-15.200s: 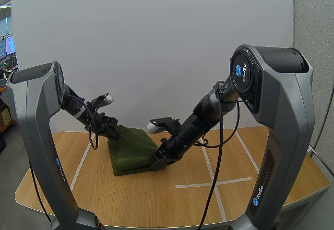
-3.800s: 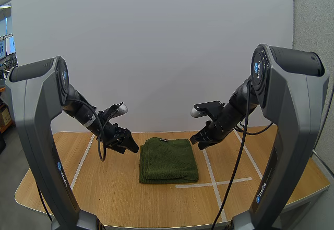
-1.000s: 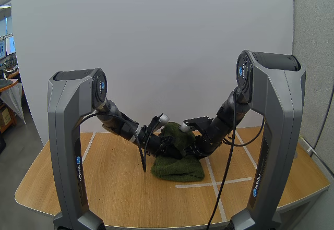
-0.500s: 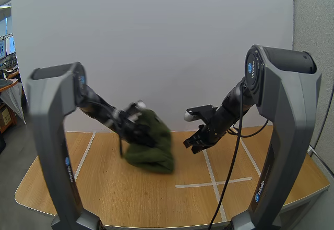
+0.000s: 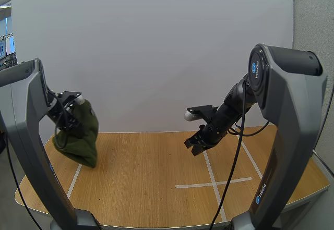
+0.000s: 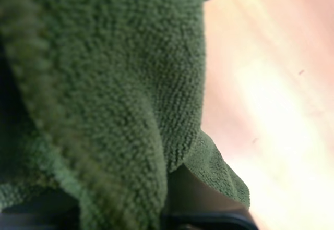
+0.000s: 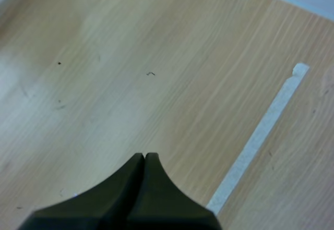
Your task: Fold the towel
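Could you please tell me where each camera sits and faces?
High view: behind and above the bases, facing down over the table; both arms show.
Left wrist view: left arm, facing the towel the left tool grips.
Right wrist view: right arm, facing the table; right tool shut.
Shared: the towel, high and left.

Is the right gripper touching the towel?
Apart. The high view shows a wide gap: the right gripper hangs near centre, the towel far left.

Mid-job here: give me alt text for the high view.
The left end effector holds the bunched green towel lifted at the left edge of the table. The right end effector, shut and empty, hovers above the table near a white tape line.
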Available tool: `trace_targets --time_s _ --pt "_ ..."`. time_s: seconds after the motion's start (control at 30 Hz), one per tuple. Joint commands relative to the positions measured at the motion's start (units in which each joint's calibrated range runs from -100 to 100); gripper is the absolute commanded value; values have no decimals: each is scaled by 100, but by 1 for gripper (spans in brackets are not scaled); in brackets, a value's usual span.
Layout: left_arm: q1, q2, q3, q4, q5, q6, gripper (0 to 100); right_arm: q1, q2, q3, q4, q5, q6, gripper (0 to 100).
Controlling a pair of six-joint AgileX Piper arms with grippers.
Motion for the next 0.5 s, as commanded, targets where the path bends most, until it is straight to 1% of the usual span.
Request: trace_targets --time_s 0.0,0.03,0.13,0.3,0.4,0.47 --pt "711 252 -602 226 173 943 0 -25 -1423 18 -81 1180 276 0" --pt "755 462 -803 321 173 1011 0 -25 -1620 18 -95 1372 319 0" --pt "809 848 -1103 393 173 1146 0 -25 -2086 18 -141 1818 458 0" --pt "815 1384 -1497 337 173 1215 0 -17 -2791 18 -372 2008 744 0" --pt "815 1585 -1612 173 173 1276 0 -17 -3039 18 -679 2108 1008 0" --pt "815 1676 -1613 69 173 1449 0 -17 -3141 18 -865 2224 1148 0"
